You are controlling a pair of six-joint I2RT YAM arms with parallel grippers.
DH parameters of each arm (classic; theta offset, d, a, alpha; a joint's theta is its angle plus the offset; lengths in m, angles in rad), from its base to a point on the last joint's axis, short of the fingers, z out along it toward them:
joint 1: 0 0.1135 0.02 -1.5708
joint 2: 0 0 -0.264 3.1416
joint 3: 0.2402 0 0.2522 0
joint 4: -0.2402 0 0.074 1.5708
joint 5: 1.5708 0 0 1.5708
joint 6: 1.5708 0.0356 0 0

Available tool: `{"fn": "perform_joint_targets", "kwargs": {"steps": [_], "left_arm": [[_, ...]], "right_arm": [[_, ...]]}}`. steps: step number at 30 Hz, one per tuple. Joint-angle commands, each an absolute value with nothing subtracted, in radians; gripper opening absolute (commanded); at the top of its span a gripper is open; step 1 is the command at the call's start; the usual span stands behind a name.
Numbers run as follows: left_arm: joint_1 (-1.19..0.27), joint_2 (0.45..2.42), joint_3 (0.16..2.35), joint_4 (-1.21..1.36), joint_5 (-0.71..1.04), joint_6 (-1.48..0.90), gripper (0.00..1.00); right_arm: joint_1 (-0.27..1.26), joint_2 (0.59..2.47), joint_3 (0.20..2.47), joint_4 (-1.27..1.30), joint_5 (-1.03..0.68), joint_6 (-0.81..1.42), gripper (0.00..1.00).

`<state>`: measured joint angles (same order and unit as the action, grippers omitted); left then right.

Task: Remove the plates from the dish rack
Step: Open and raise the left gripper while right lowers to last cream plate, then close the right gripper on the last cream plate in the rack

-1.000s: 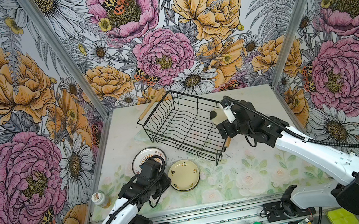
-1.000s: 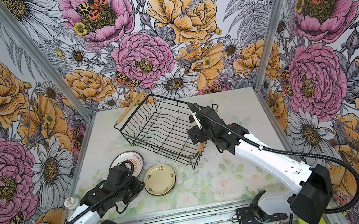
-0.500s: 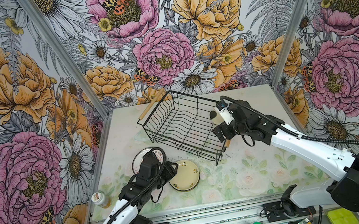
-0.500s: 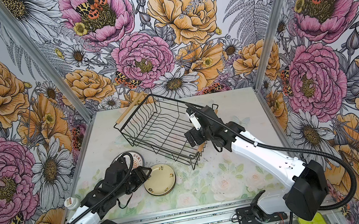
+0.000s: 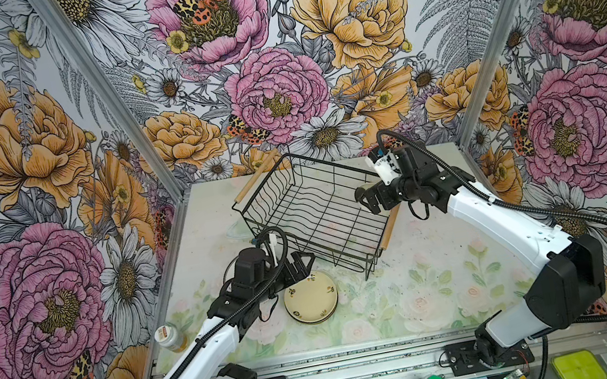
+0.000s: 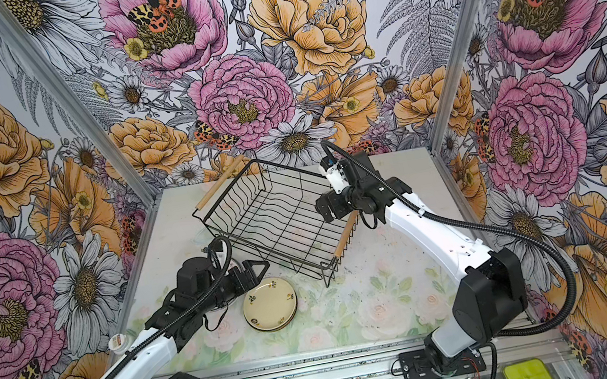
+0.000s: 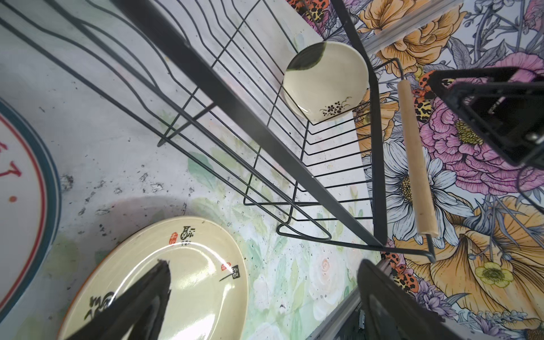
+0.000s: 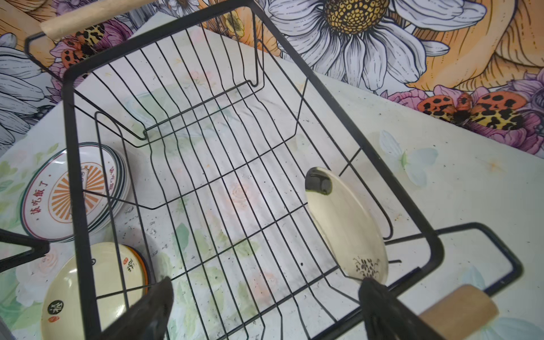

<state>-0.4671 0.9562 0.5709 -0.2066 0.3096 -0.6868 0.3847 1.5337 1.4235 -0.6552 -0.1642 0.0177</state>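
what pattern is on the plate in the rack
Cream plate, black edge patch, small black flower sprig; clearest in the left wrist view.

Cream plate (image 7: 325, 81) (black patch) in rack (image 7: 235, 100), jaws apart

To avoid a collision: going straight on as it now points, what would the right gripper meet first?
Probably the wire floor of the dish rack: the open right gripper aims into it. The cream plate with black patch stands close beside its line and might be brushed.
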Motion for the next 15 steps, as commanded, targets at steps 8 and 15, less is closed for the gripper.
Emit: {"fn": "perform_joint_targets", "kwargs": {"steps": [8, 15], "left_arm": [[-0.508, 0.87, 0.614, -0.227, 0.281, -0.623, 0.99], [-0.529, 0.808, 0.596, -0.271, 0.232, -0.649, 0.99]], "right_arm": [[0.384, 1.702, 1.566, -0.772, 0.064, -0.074, 0.99], [0.384, 1.76, 1.614, -0.783, 0.116, -0.093, 1.0]]}}
